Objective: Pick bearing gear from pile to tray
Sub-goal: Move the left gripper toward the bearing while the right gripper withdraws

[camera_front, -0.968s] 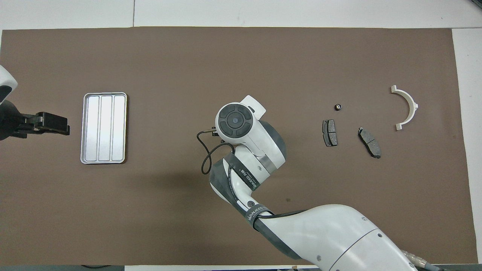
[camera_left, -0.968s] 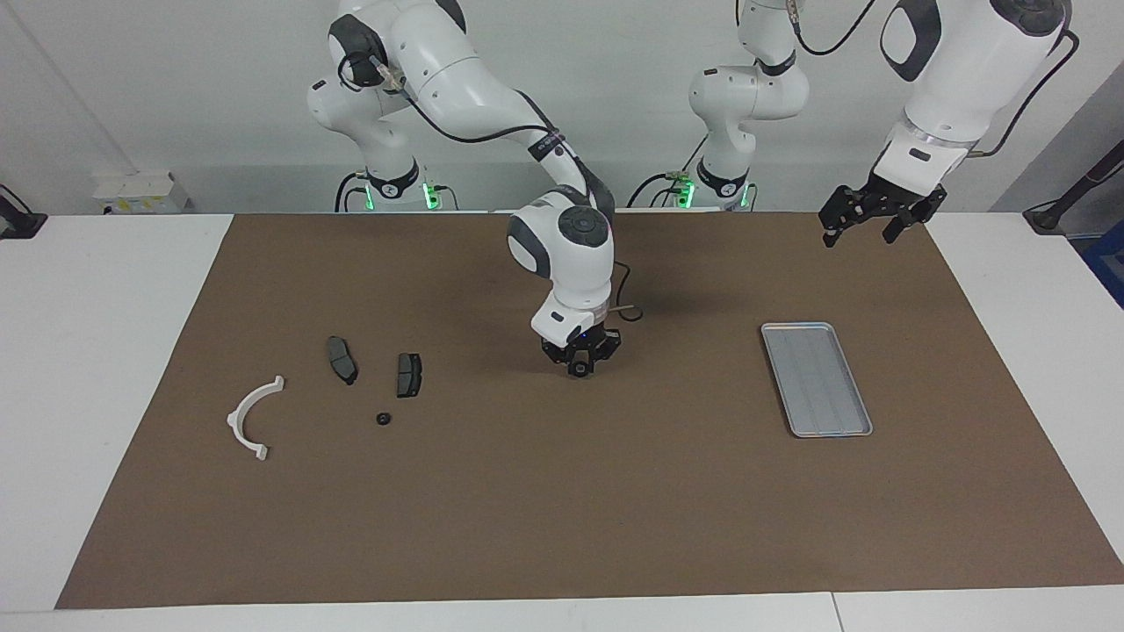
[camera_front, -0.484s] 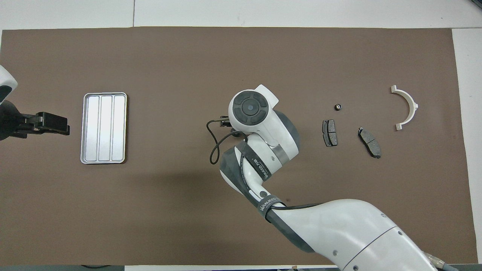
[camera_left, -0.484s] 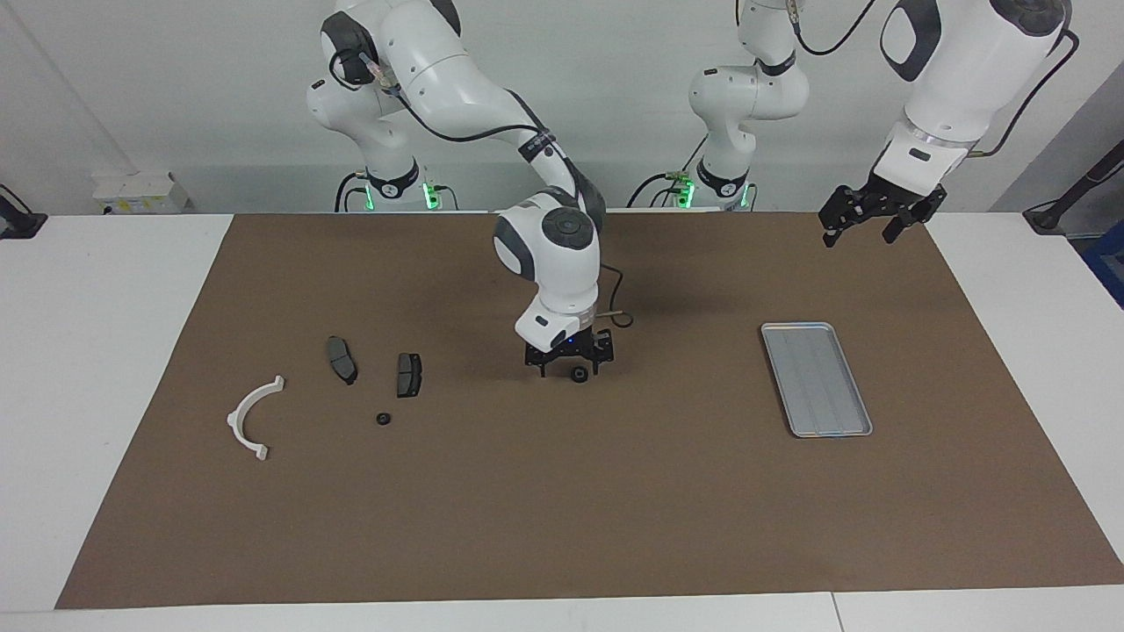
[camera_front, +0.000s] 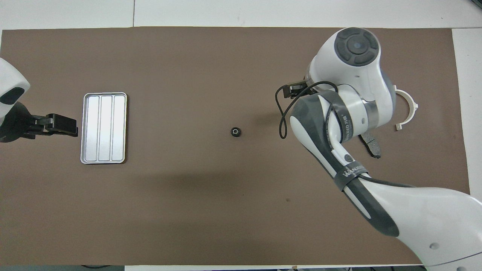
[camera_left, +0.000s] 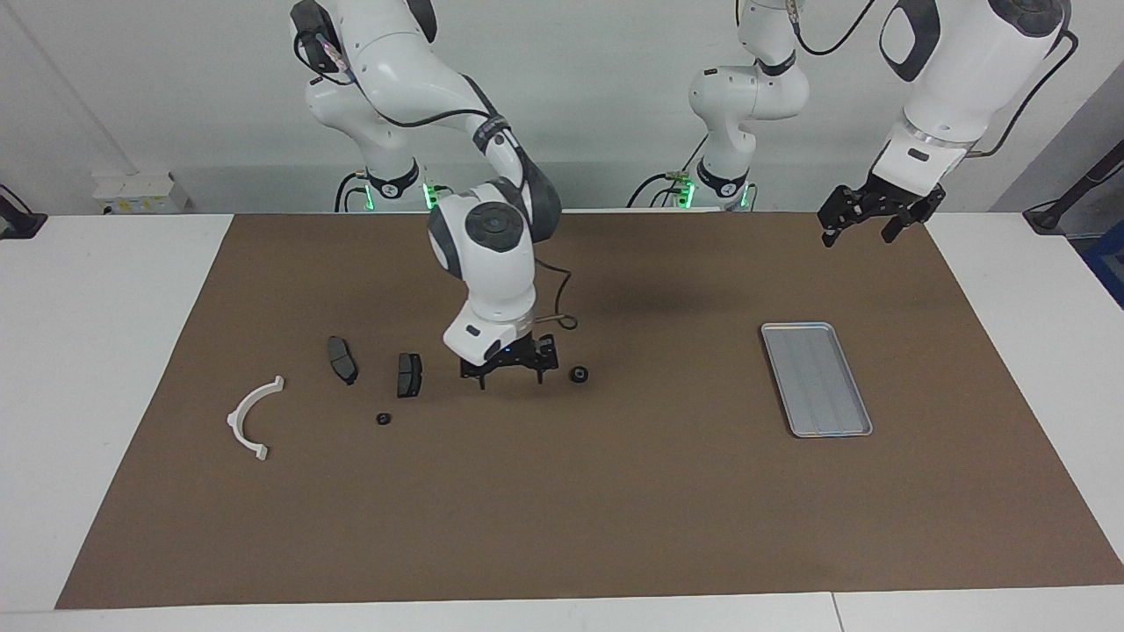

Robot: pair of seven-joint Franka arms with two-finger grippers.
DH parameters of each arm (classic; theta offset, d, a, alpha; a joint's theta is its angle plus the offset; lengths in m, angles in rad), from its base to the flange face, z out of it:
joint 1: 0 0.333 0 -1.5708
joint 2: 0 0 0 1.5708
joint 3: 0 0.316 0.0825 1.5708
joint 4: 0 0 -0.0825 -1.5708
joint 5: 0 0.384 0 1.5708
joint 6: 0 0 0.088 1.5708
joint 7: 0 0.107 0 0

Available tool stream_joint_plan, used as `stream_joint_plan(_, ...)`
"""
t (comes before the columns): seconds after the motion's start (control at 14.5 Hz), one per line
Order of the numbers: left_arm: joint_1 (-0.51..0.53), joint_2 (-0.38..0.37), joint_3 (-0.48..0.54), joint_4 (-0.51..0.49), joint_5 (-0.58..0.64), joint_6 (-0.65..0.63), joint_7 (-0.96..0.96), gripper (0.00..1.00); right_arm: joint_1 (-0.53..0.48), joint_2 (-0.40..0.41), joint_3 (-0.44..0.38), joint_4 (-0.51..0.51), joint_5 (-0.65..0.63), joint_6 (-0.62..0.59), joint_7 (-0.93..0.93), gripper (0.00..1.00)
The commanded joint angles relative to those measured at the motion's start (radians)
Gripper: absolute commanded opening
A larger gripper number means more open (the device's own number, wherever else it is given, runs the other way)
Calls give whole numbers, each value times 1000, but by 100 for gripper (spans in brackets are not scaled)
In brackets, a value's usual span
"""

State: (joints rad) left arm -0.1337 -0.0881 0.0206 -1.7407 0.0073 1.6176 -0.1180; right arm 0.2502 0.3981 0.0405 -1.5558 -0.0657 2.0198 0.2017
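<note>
A: Item one, the gear?

B: One small black gear [camera_left: 579, 375], alone on the brown mat [camera_left: 562, 527], mid-surface, between the pile and the tray. Nothing touches it.

A: The tray?

B: Silver tray [camera_left: 817, 379], toward my left arm's end of the surface, its ribbed floor bare. Well apart from the gear.

A: The pile?

B: Toward my right arm's end: two dark brake pads [camera_left: 342, 359] [camera_left: 408, 374] side by side, a second small black piece [camera_left: 383, 419] just beside them and farther from me, and a white half-ring [camera_left: 252, 418] nearest that end.

A: Your right end effector?

B: Right end effector [camera_left: 510, 376] hangs low over the mat, between the gear and the nearer pad. Fingers spread, released, grasping nothing. From overhead my own arm hides one pad and the small black piece.

A: And the left?

B: Left end effector [camera_left: 859, 230] waits in the air over the mat's edge at the left arm's end, beside the tray in the overhead view [camera_front: 62, 125]. Fingers apart, released, nothing in them.
</note>
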Motion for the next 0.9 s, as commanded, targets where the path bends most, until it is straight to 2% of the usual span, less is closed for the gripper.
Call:
stream_joint_plan(0.0,-76,-21,4,-63,0,74,-206,100,-66,-28,15,0,7,-13,-92,100)
stream_joint_plan(0.21,-148,19,4,-69,-44,122,-369,100,-141,-22,15,-1,49,2,-256,100)
stream_joint_plan(0.48,-311,175,5,-42,-46,240,-616,100,-184,-28,13,-44,66,13,-332,100)
stream_joint_plan(0.69,-380,244,5,-22,-69,317,-719,100,-195,-54,13,-142,66,98,-366,100)
stream_joint_plan(0.83,-444,391,7,76,-73,320,-797,100,-193,-61,13,-190,64,141,-366,100)
